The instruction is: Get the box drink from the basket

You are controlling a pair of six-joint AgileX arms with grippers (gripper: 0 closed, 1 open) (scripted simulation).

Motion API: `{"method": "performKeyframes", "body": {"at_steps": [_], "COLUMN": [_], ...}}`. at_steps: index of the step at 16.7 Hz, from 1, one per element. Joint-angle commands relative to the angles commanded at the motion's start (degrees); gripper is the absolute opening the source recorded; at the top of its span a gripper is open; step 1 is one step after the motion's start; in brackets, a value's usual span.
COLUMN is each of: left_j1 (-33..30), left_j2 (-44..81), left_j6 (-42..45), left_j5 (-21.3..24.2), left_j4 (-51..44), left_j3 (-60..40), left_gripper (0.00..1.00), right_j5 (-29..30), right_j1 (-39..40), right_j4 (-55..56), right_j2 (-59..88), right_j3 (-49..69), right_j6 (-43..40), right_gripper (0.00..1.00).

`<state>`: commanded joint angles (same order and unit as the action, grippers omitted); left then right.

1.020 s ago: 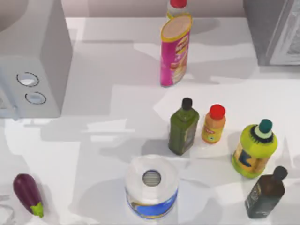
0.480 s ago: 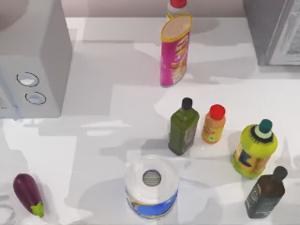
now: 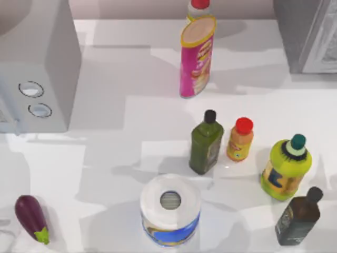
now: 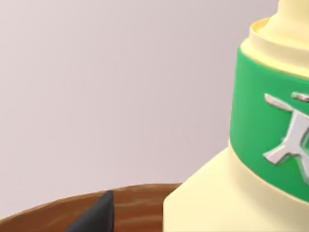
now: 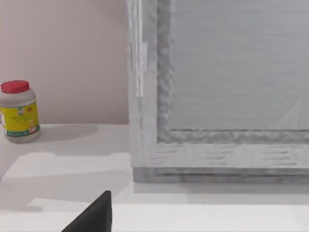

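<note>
The box drink point(image 4: 251, 159) stands very close in the left wrist view, a pale-yellow carton with a green band carrying a silvery mark. Below it runs the brown wooden rim of the basket point(image 4: 140, 205). A dark part of my left gripper point(image 4: 96, 218) rises beside the carton, just above that rim. Whether it touches the carton I cannot tell. In the right wrist view a dark part of my right gripper point(image 5: 94, 216) hangs over the white table, facing a grey cabinet point(image 5: 217, 87).
On the table stand a grey appliance point(image 3: 31, 68), a pink canister point(image 3: 196, 58), a dark green bottle point(image 3: 205, 143), an orange bottle point(image 3: 240, 139), a yellow-green bottle point(image 3: 286, 167), a dark bottle point(image 3: 298, 217), a paper roll point(image 3: 170, 210) and an eggplant point(image 3: 30, 217).
Shadows over the table's left and front have shifted in the top view. None of the things on the table has moved.
</note>
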<state>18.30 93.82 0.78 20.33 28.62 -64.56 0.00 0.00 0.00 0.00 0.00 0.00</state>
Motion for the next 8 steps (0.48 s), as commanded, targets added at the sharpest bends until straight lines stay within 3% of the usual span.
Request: {"method": "performKeyframes", "body": {"at_steps": [7,8], "left_j1": [-0.5,-0.5], "left_j2": [1.7,1.7], "left_j6": [0.0,0.0], "left_j5": [-0.5,-0.5], "left_j4": [0.0,0.0], "left_j3": [-1.7,-1.7], "left_gripper": [1.00,0.92], "right_j5": [0.0,0.0], "right_j1": [0.0,0.0], "right_j4": [0.0,0.0], "right_j2": [0.0,0.0], "right_j3": [0.0,0.0], "right_j6": [0.0,0.0], "right_gripper": [1.00,1.00]}}
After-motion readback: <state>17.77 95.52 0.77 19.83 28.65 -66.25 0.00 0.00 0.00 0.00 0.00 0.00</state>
